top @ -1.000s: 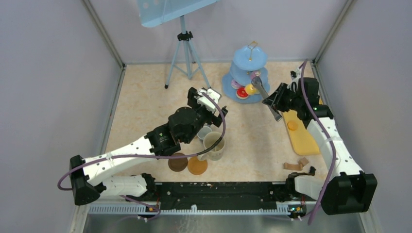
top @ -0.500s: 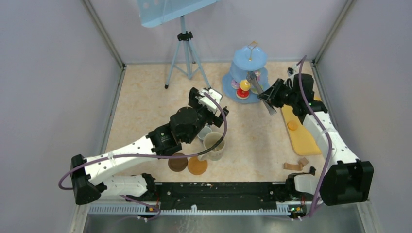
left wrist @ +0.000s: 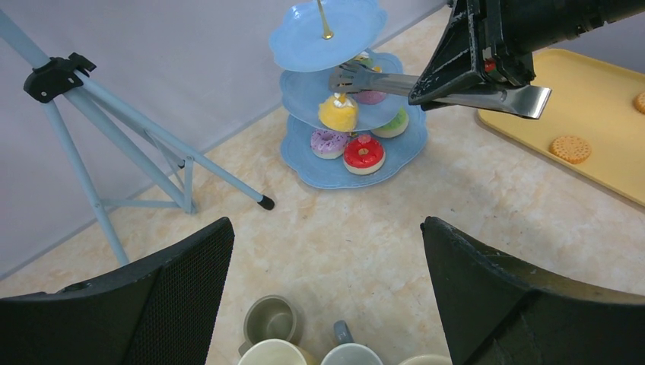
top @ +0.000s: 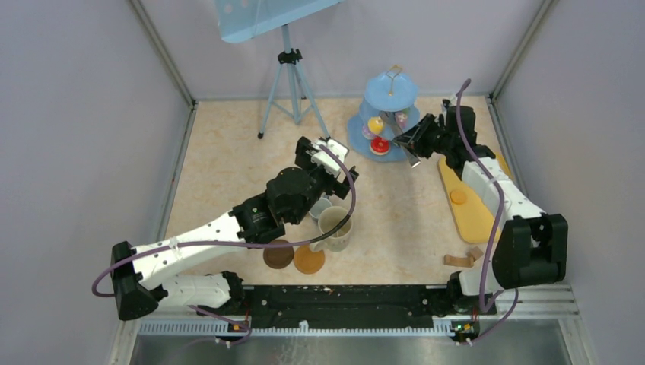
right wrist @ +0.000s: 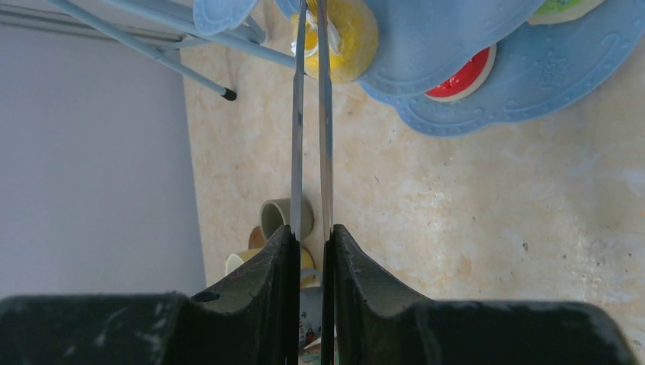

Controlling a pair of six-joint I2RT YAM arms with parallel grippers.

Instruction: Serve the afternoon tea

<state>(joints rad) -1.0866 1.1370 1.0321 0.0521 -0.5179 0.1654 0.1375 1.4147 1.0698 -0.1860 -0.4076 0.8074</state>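
Note:
The light-blue three-tier cake stand (top: 390,114) stands at the back of the table. My right gripper (top: 417,141) is shut on the metal tongs (left wrist: 426,82), whose tips hold the top of a yellow cake (left wrist: 338,112) at the middle tier. A red cake (left wrist: 363,153) and a purple one (left wrist: 328,141) lie on the bottom tier. My left gripper (left wrist: 325,224) hangs wide open and holds nothing above the mugs: a large cream mug (top: 335,228) and a small grey mug (left wrist: 271,319). Two brown coasters (top: 278,254) lie in front of them.
A blue tripod (top: 289,84) stands at the back left. A flat yellow tray (top: 471,217) with a biscuit (top: 457,196) lies along the right wall under my right arm. Small brown pieces (top: 464,258) lie near the right base.
My right arm has swung the tongs and the yellow cake back and left, from beside the stand to its middle tier. The left arm has not moved.

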